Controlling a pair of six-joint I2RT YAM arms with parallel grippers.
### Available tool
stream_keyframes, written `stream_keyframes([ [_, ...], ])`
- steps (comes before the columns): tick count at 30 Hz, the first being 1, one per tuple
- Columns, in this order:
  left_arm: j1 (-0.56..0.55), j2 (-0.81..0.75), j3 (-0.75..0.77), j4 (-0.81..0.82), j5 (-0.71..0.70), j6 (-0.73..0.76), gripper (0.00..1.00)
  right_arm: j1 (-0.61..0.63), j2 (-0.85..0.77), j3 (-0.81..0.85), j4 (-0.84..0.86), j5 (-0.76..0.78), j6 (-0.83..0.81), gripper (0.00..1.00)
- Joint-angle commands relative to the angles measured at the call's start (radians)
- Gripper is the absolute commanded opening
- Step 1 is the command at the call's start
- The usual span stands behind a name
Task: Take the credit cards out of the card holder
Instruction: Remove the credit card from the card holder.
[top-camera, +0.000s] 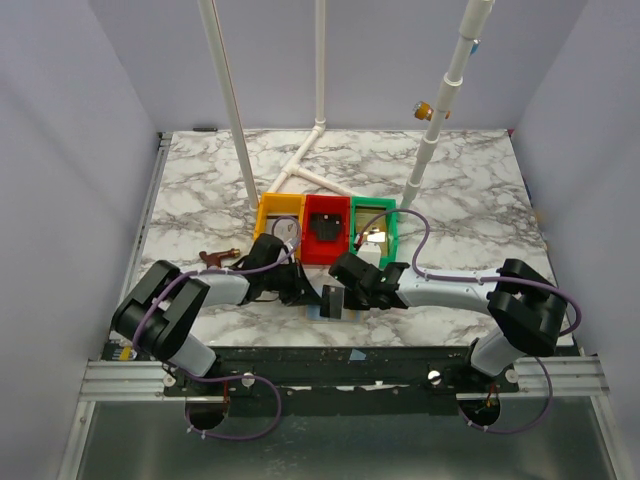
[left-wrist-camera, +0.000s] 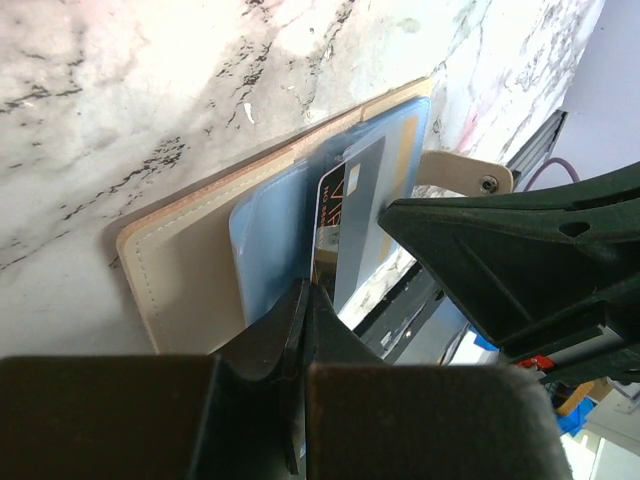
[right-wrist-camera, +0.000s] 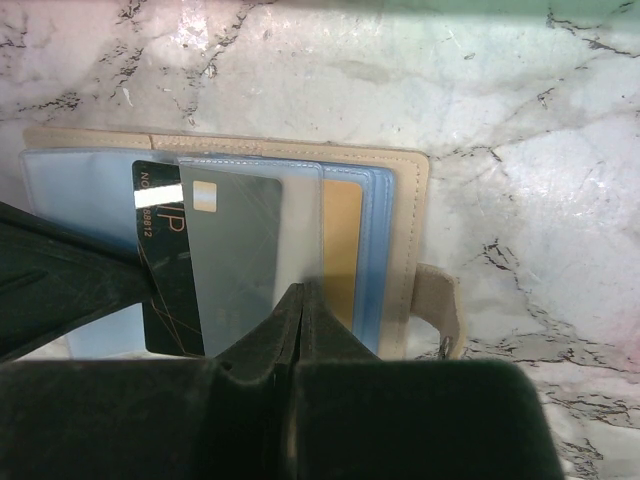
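Near the front edge of the marble table, the left claw and right claw hung low, each with jaws pressed together, over the card holder, which lay open and flat. The right claw's tips sat on a frosted pocket, between a black card and a gold card. Both pointed lengthwise toward that claw. Whether either claw pinched a card could not be told. Beyond stood a row of trays.
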Motion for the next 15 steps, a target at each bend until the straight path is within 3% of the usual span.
stream_keyframes([
  [1, 0.018, -0.033, -0.016, -0.025, -0.011, 0.036, 0.00, -0.003, 0.022, -0.032, -0.121, 0.053, 0.001, 0.01],
  [15, 0.041, -0.072, -0.041, -0.030, -0.006, 0.045, 0.00, -0.004, 0.020, -0.035, -0.116, 0.053, 0.001, 0.01],
])
